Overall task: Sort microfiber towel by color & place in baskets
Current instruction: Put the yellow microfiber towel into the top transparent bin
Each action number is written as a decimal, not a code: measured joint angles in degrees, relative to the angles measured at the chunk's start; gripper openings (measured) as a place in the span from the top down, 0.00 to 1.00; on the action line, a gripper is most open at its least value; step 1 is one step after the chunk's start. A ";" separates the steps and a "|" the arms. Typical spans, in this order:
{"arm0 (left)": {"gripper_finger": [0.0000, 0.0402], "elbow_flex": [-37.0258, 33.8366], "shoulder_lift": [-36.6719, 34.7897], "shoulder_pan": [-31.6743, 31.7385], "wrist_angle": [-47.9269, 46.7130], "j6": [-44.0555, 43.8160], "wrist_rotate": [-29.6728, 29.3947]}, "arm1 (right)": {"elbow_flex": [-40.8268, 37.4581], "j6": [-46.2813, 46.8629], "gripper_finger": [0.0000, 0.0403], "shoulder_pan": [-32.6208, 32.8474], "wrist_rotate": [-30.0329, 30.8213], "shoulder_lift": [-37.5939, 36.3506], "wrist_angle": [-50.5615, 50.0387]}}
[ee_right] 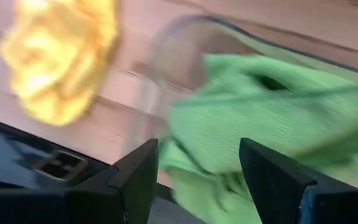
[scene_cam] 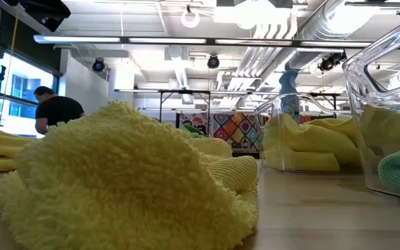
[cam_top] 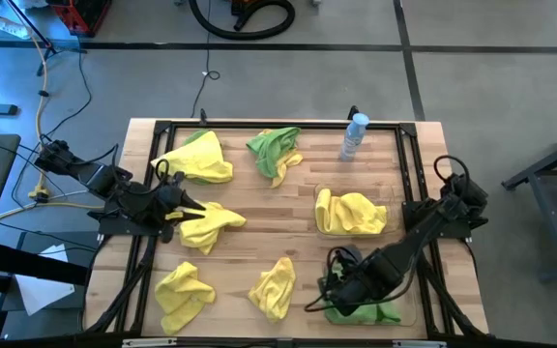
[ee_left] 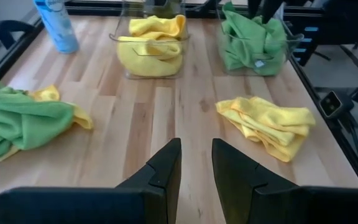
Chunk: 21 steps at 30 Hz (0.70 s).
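Several yellow microfiber towels lie loose on the table: one at the far left [cam_top: 196,158], one by my left gripper [cam_top: 211,222] and two near the front edge [cam_top: 184,293] [cam_top: 274,287]. A green towel [cam_top: 275,147] lies on a yellow one at the far side. One clear basket [cam_top: 319,198] holds yellow towels. The nearer basket [cam_top: 409,314] holds a green towel [ee_right: 272,106]. My left gripper [ee_left: 196,155] is open with a narrow gap and hovers beside the yellow towel. My right gripper [ee_right: 197,162] is partly open over the green towel in its basket.
A small light blue bottle with a blue cap [cam_top: 354,135] stands at the far edge, right of centre. A black metal frame [cam_top: 259,126] rims the tabletop. Bare wood [cam_top: 269,217] lies between the loose towels and the baskets. A person [scene_cam: 55,111] stands in the room beyond.
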 joint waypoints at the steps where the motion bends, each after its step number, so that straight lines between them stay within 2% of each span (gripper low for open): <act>1: 0.81 0.00 -0.02 0.00 0.00 0.02 0.21 | 0.00 -0.01 0.45 -0.26 1.25 -0.07 1.20; 5: 0.81 0.00 0.03 0.00 0.00 -0.02 0.46 | 0.00 -2.95 0.45 -1.73 7.02 -0.25 6.26; 11: 0.81 0.00 0.25 0.00 -0.35 -0.35 0.61 | 0.00 -15.37 0.45 -5.93 15.81 -0.25 12.37; 16: 0.81 0.00 0.49 0.00 -0.37 -1.82 0.06 | 0.00 -29.18 0.45 -11.26 13.20 -0.25 14.52; 21: 0.81 0.02 2.41 0.46 -0.42 -8.13 -7.70 | 0.00 -41.45 0.45 -16.87 6.53 -0.72 10.60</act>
